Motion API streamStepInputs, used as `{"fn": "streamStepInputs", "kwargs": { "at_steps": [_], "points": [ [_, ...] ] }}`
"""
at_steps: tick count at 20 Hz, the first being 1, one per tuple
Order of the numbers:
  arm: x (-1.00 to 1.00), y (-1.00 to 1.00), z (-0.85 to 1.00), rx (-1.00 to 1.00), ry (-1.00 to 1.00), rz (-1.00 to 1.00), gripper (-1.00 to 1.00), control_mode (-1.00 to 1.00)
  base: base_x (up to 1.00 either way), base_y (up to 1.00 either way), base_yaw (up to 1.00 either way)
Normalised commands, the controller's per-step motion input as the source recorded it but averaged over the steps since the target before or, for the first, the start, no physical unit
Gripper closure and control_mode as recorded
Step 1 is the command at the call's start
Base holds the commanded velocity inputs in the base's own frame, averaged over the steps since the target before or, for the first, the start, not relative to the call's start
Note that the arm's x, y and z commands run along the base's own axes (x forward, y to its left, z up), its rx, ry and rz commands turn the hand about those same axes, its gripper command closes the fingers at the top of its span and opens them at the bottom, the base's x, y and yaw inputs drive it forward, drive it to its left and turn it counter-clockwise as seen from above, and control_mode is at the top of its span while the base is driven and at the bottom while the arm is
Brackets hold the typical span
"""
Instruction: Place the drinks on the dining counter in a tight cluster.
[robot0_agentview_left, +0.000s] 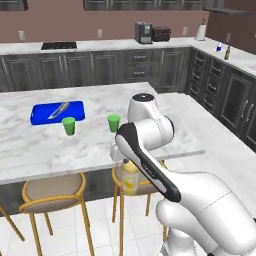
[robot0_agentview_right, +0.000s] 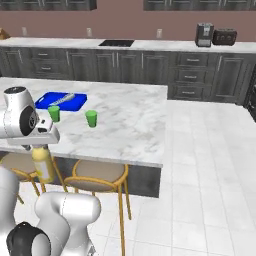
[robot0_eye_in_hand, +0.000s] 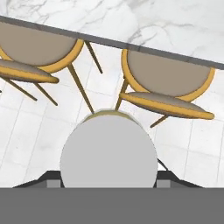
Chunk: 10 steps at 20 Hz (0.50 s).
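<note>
- Progress: no drink is seen standing on the desk (robot0_agentview_left: 60, 150) yet; cluster judged not started.
- Juice bottle (robot0_agentview_left: 129, 176) is held in the gripper (robot0_agentview_left: 124, 159), hanging off the near desk edge, above the stools (robot0_agentview_left: 52, 189) and floor, not over the desk top. Same bottle in right view (robot0_agentview_right: 42, 162), under the gripper (robot0_agentview_right: 41, 145).
- Hand view: grey cap (robot0_eye_in_hand: 108, 151) is seen from above between the fingers (robot0_eye_in_hand: 51, 180), w/ stool seats and desk edge beyond.
- Gripper state: closed partway round the bottle near its top; grip appears firm, contact pts hidden by the hand.
- Two other bottles, water (robot0_agentview_left: 219, 47) and beer (robot0_agentview_left: 227, 51), are noted far off on the wall counter at right, side by side; both remain to be fetched.
- Also on desk: two green cups (robot0_agentview_left: 68, 125), blue board (robot0_agentview_left: 57, 112) w/ knife; not task items.
- Arm pose: folded tight, elbow high over desk edge, forearm angled down, wrist pointing down.
- Judged next: bottle to be lifted over the edge and set down on the desk.
</note>
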Motion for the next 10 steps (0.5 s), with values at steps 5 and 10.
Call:
{"fn": "streamStepInputs", "kwargs": {
  "at_steps": [5,10],
  "points": [
    [0.0,0.0,0.0,0.0,0.0,0.0,1.0,1.0,0.19,0.85,-0.09],
    [0.0,0.0,0.0,0.0,0.0,0.0,1.0,1.0,0.24,0.81,0.0]
  ]
}}
